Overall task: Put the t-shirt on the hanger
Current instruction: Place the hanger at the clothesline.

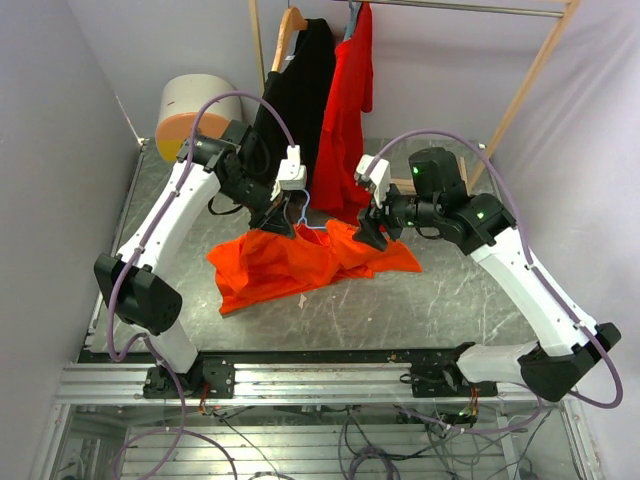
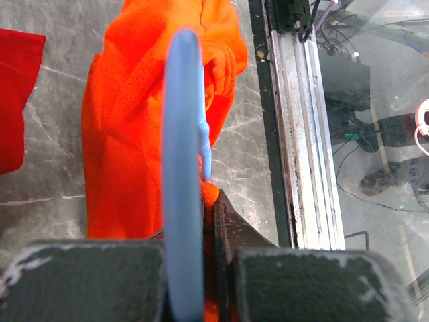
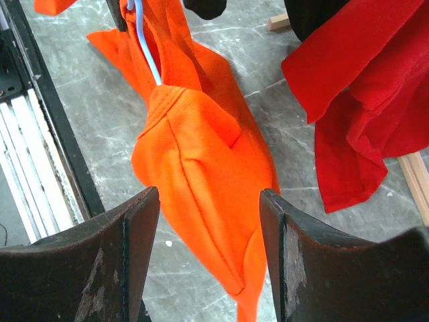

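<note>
— Orange t-shirt (image 1: 300, 265) hangs crumpled above the tabletop (image 1: 450, 290) between our two arms, its upper edge drawn up toward the left gripper (image 1: 285, 225). That much we get from above.

— And the hanger (image 1: 302, 212)? From above we see only a short loop of pale-blue wire at that gripper.

— Our left wrist view settles it. The wire runs straight between the left fingers (image 2: 231, 225), which are clamped on it, with a fold of orange cloth pinched in beside it.

— What about the right gripper (image 1: 370, 238)?

— From above it sits at the t-shirt's upper right edge, and we cannot read its opening there. Our right wrist view shows its fingers (image 3: 137, 248) spread wide and gripping nothing, with orange cloth below the gap. Only that view shows the wire slipping under a hemmed edge of the cloth.

— Shall we count?

— Two arms and two grippers. One t-shirt and one wire hanger. At the back, on the rack (image 1: 530, 70), we count one black garment (image 1: 295, 100) on one wooden hanger (image 1: 290, 22), and one red shirt (image 1: 345, 110) hanging just beside it.
</note>
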